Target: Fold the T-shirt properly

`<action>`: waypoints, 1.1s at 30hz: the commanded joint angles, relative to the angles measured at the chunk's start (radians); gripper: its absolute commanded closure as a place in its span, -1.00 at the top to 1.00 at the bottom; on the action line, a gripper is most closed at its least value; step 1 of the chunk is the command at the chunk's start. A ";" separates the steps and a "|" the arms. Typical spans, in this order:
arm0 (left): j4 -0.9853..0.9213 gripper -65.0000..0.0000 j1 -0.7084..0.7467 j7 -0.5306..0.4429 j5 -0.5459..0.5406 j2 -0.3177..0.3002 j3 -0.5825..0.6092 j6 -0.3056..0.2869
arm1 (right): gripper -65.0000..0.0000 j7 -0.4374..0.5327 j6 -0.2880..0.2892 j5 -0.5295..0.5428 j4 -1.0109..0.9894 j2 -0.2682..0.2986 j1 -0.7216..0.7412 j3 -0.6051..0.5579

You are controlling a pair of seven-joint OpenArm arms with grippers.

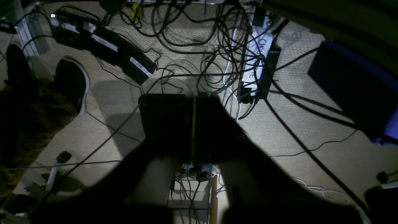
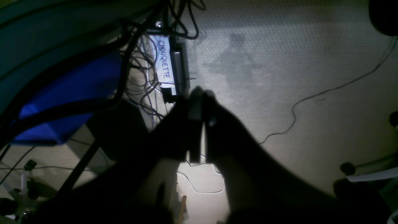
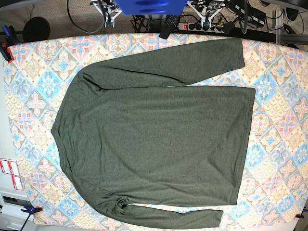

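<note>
The T-shirt (image 3: 154, 134), dark olive green with long sleeves, lies spread flat on the patterned table (image 3: 281, 120) in the base view. Its shoulders are at the left and its hem at the right. One sleeve runs along the far edge to the upper right (image 3: 211, 55). The other runs along the near edge (image 3: 183, 219). My left gripper (image 1: 193, 99) is a dark silhouette, fingers together, holding nothing, over the floor. My right gripper (image 2: 200, 93) is the same, shut and empty. Neither wrist view shows the shirt.
Both wrist views look down at carpet behind the table, with tangled cables (image 1: 217, 46), power strips (image 1: 102, 43), a labelled box (image 2: 164, 62) and a shoe (image 1: 73, 81). A blue object (image 3: 151, 6) sits past the table's far edge. Clamps (image 3: 6, 48) grip the table's left corners.
</note>
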 commanded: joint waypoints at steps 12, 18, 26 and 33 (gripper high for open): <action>0.040 -1.00 0.041 -0.006 0.001 0.001 -0.002 0.006 | -1.00 0.006 0.002 0.006 0.000 0.004 -0.009 -0.002; 0.040 -1.00 0.041 -0.006 0.001 -0.001 -0.002 0.006 | -1.00 0.006 0.002 0.006 0.000 0.004 -0.009 -0.002; 0.178 -1.00 0.170 -0.006 0.002 -0.012 -0.002 0.006 | -1.00 0.011 0.002 0.005 0.014 0.019 -0.086 -0.003; 0.385 -1.00 0.331 -0.006 0.001 -0.047 -0.002 0.006 | -1.00 0.006 0.002 0.006 0.237 0.037 -0.261 -0.003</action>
